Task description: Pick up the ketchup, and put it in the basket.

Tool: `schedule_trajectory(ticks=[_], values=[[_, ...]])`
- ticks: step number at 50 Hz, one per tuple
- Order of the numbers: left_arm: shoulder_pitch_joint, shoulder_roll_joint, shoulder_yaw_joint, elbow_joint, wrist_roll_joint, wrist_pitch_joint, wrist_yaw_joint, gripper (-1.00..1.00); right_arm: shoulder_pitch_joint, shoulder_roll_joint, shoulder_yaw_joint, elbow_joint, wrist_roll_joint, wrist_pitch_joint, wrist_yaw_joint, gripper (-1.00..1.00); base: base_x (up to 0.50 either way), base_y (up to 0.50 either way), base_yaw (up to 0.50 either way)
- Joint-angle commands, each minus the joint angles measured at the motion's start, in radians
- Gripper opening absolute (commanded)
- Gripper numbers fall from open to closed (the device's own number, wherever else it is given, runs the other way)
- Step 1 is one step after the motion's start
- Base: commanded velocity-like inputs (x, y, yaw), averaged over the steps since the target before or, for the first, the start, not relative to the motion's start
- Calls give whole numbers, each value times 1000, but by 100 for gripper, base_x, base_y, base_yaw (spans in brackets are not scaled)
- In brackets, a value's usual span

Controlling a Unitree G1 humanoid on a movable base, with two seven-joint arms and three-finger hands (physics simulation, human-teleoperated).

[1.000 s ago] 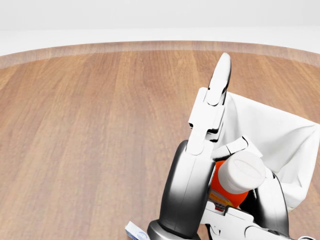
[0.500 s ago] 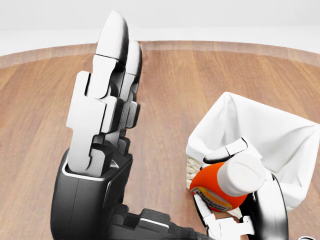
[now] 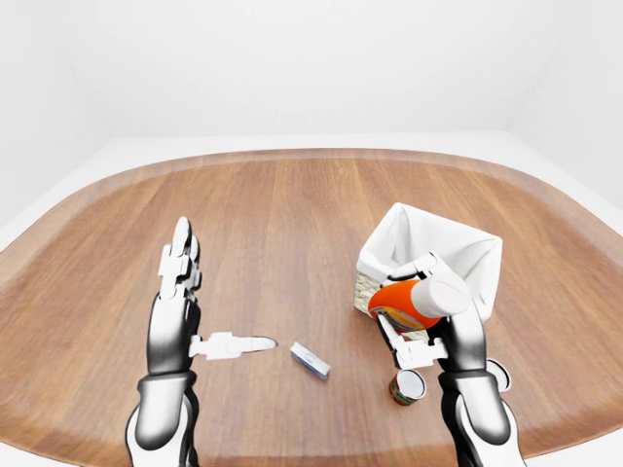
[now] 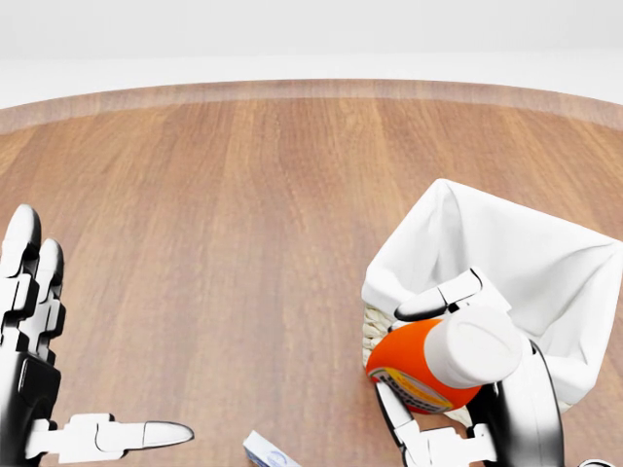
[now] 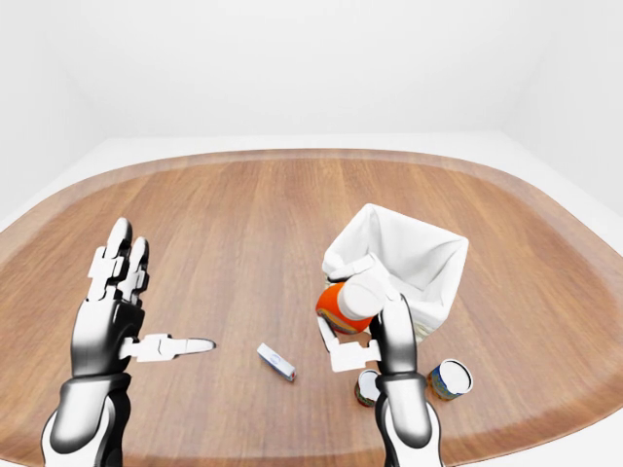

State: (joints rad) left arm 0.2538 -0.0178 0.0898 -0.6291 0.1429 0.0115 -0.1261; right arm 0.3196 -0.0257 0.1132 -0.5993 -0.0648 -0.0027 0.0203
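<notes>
**Ketchup held at the basket's near wall, not yet over the opening**

The ketchup was in the right hand, lifted off the table and tipped, its white cap pointing up and to the right in the head view. The fingers were closed round the bottle, one curled over its top side and another reaching under it. It hung against the near-left side of the basket, whose white cloth liner stood up in peaks around the opening. From these views the bottle looked level with the rim or a little below it, and beside the opening rather than above it.

The likeliest fault was a release too soon: the bottle would strike the liner's edge, slide down outside and land on the table. Pushing straight across could also shove or tip the light basket. More lift first seemed wise.

Two cans sat near the right wrist, one just under the hand and one to its right; a dropped bottle could knock them over. A small flat box lay to the left, well clear. The left hand stood far left, fingers spread and empty.
</notes>
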Motion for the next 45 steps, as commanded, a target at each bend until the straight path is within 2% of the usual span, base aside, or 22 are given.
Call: schedule_trajectory(ticks=[1,2,3,5,8,14,17,20,23,24,28,32,33,41,44,45], values=[[-14,5,187,253,-67,-91,-21,100,-1,1,7,13,7,-21,-10,-100,0,0,0],[-24,1,190,263,-77,-81,-5,100,1,0,12,13,5,-23,-11,-100,0,0,0],[-32,8,176,304,-57,-99,2,100,3,-1,19,13,1,-25,-12,-100,0,0,0],[-41,14,156,350,-43,-99,16,100,-4,-3,20,30,-2,-32,-16,-100,0,0,0],[-59,26,140,397,-42,-99,35,100,-7,-4,18,29,1,-26,-15,-100,0,0,0],[-48,30,134,382,-54,-99,42,100,-5,-4,16,28,3,-28,-14,-100,0,0,0],[-50,31,131,386,-54,-99,44,100,-7,-3,20,11,2,-11,-15,-100,0,0,0],[-49,32,128,389,-55,-99,45,100,-4,0,20,-12,28,-18,-14,-100,0,0,0],[-49,33,128,390,-55,-99,46,100,-5,-5,23,-1,26,-10,-13,-100,0,0,0],[-46,32,126,387,-55,-99,44,100,-8,-5,25,21,19,-23,-15,-100,0,0,0],[-43,31,124,383,-56,-99,43,100,-6,-8,29,13,19,-12,-10,-100,0,0,0],[-39,28,117,384,-53,-99,42,100,-2,-8,38,19,7,-17,-13,-100,0,0,0],[-36,27,113,380,-49,-99,41,100,2,-10,47,21,-13,-26,-20,-100,0,0,0],[-24,25,124,350,-52,-99,29,100,7,-14,44,-14,-34,7,-39,-100,0,0,0],[-24,24,124,350,-50,-99,28,100,3,-15,46,-55,-56,41,-42,-100,0,0,0],[-23,24,124,348,-49,-99,27,100,-1,-17,44,-91,-64,72,-38,-100,0,0,0]])
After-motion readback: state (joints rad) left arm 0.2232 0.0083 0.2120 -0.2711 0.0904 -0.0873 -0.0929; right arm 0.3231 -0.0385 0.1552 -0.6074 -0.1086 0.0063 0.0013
